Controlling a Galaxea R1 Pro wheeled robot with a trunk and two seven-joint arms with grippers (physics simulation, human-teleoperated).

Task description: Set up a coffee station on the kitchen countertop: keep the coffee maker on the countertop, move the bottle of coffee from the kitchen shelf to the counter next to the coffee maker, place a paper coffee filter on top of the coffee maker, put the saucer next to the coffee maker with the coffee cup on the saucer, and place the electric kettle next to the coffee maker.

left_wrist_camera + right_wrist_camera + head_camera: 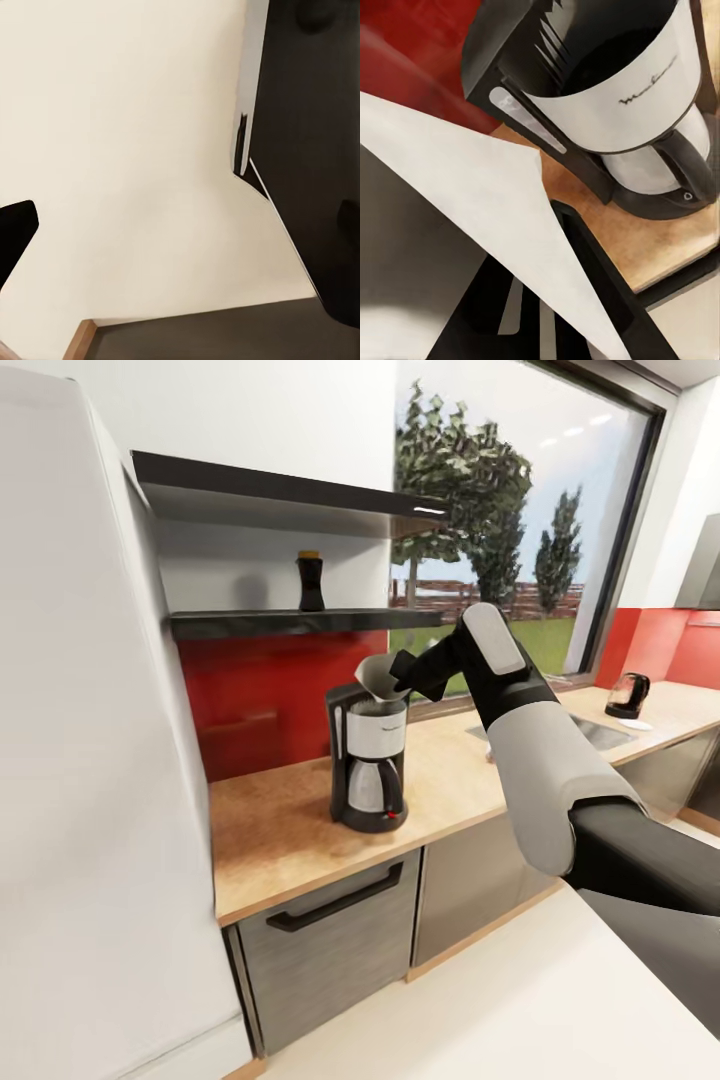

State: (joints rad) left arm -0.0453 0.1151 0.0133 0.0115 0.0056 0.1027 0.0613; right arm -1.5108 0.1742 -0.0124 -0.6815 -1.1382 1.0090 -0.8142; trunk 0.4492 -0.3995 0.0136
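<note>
While the filter hangs over the maker, best to keep the wrist level, centre the cone over the open top, lower until the paper settles on it, and only then let go; judged the step in hand, with the paper not yet seated.

Going left to right. Far left: tall pale cabinet, flat and matt. Next, dark shelf on the far wall above a glossy red backsplash, carrying the coffee bottle, dark, slim, narrow-necked, capped in amber, not yet brought down. Below, on the speckled cork-toned bench, the maker: black plastic frame, brushed silver-white band with script lettering, rounded carafe, small red switch at the base. Just above its top, the filter: thin white paper, a flattened cone with crisp straight edges, likely to flex and to drift if released high. Right pincer clenched on the filter at its right side; in the right wrist view the sheet runs between the dark fingers, the maker's top close beyond. Further right, steel sink set in the bench, then the kettle far right, dark, glossy, on a dark base, well apart from the maker. Left pincer: cannot tell its state; left wrist view gives cream floor and a dark panel.
</note>
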